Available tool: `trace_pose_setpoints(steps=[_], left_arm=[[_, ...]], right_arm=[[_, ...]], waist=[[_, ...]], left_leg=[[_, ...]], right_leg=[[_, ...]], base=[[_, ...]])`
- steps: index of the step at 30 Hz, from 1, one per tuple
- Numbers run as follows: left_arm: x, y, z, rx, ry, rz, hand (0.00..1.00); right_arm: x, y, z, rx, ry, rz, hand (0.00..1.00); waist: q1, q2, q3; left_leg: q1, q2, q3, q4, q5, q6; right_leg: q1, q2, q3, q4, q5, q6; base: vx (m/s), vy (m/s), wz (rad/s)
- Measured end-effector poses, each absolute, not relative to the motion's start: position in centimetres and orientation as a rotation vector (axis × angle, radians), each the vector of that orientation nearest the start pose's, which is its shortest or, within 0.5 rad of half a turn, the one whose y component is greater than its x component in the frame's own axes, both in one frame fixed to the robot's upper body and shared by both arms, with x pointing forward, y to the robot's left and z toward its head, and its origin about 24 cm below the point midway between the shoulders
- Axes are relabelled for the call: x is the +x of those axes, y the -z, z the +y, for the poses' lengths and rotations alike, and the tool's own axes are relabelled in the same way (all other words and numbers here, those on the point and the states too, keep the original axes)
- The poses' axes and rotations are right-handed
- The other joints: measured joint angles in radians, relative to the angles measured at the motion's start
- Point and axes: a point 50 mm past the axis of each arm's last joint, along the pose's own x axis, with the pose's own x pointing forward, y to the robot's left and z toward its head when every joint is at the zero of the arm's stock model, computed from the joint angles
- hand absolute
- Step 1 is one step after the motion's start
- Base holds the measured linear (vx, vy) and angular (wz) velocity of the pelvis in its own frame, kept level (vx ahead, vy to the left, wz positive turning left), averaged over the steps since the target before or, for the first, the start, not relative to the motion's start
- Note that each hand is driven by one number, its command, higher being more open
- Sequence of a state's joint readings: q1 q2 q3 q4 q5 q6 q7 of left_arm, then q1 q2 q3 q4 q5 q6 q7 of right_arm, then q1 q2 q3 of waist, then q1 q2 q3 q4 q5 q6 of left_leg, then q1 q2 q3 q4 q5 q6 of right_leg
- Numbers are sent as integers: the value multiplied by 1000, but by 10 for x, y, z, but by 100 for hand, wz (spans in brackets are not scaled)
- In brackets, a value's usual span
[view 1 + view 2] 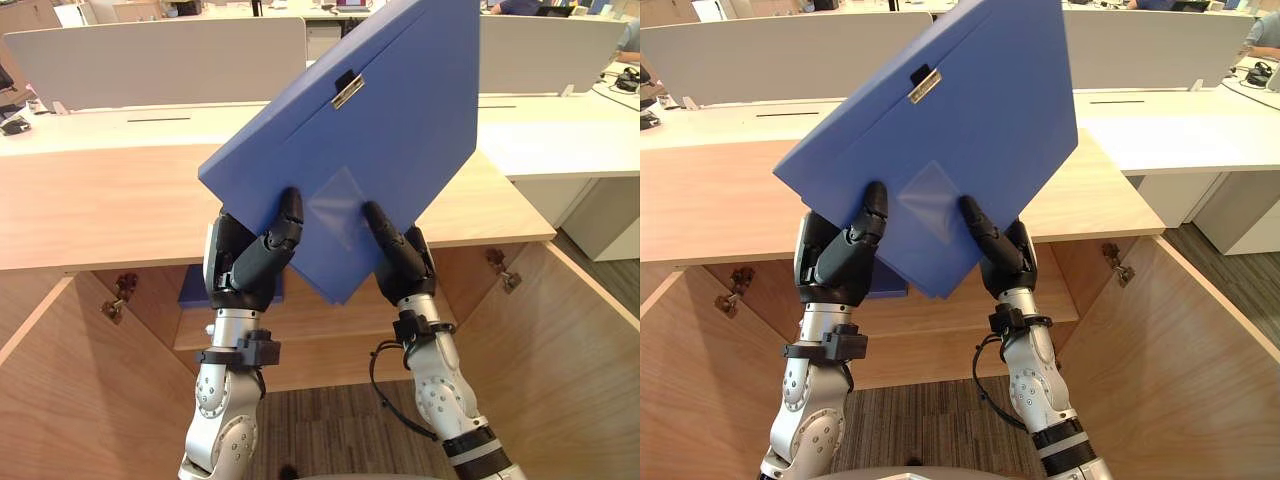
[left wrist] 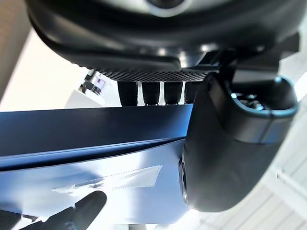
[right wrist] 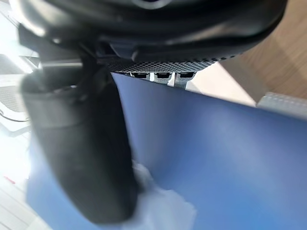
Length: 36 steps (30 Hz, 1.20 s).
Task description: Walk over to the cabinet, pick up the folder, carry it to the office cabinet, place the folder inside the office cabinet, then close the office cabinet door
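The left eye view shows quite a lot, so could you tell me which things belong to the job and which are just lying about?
Job: folder, held up tilted and pinched by the left hand and right hand; cabinet below it, doors open.
Lying about: blue item on the cabinet shelf; dividers; white desks behind.
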<state>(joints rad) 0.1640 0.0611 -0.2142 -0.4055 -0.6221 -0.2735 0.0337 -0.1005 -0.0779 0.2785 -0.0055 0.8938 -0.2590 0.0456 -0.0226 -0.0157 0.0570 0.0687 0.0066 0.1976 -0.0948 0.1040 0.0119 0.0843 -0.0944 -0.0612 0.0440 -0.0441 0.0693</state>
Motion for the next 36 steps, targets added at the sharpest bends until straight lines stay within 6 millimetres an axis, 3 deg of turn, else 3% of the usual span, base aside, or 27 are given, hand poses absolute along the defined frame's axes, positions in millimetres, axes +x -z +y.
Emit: trace_pose_setpoints(steps=[7, 11, 12, 18, 23, 27, 31, 36], left_arm=[[208, -88, 147, -668, 35, -341, 0], [206, -85, 149, -666, 44, -340, 0], [206, -82, 149, -665, 41, -326, 100], [200, -72, 153, -599, -3, -288, 100], [195, -65, 181, -452, -189, -274, 100], [177, -55, 208, -380, -388, -253, 100], [144, -27, 245, -275, -671, -126, 100], [113, 13, 260, -231, -817, 79, 100]], right_arm=[[263, -94, -104, 831, -285, -267, 0], [264, -94, -105, 812, -285, -264, 0], [264, -96, -105, 803, -287, -274, 0], [264, -99, -109, 704, -270, -303, 0], [259, -114, -108, 594, -293, -381, 0], [254, -135, -123, 535, -253, -498, 0], [240, -151, -149, 504, -134, -627, 0], [234, -147, -161, 432, -73, -635, 0]], waist=[[8, -10, -2], [8, -13, -2], [8, -13, -2], [8, -12, -2], [7, -12, -2], [10, -12, -1], [11, -11, -1], [13, -10, 1]], left_leg=[[-11, -1, -8, 0, 0, 0], [-14, -1, -8, 0, 0, 0], [-14, -1, -8, 0, 0, 0], [-14, 0, -7, 0, 0, -1], [-16, 2, -8, 0, -2, -3], [-21, 1, -23, 0, -3, -4], [-25, 1, -35, 0, -3, -4], [-29, -3, -50, -1, -3, -4]], right_leg=[[-3, 0, -6, -9, 2, 1], [-5, 0, -6, -9, 3, 2], [-6, 0, -6, -9, 3, 2], [-6, 0, -5, -9, 3, 2], [-6, 2, -7, -11, 3, 3], [1, -1, -24, -18, 2, 3], [5, -3, -36, -24, 1, 4], [8, -7, -54, -23, -5, 4]], base=[[8, 1, 2], [0, 0, 0], [0, 0, 0], [0, 0, 0], [2, -1, 1], [13, -5, 11], [4, -8, 8], [-12, -5, 11]])
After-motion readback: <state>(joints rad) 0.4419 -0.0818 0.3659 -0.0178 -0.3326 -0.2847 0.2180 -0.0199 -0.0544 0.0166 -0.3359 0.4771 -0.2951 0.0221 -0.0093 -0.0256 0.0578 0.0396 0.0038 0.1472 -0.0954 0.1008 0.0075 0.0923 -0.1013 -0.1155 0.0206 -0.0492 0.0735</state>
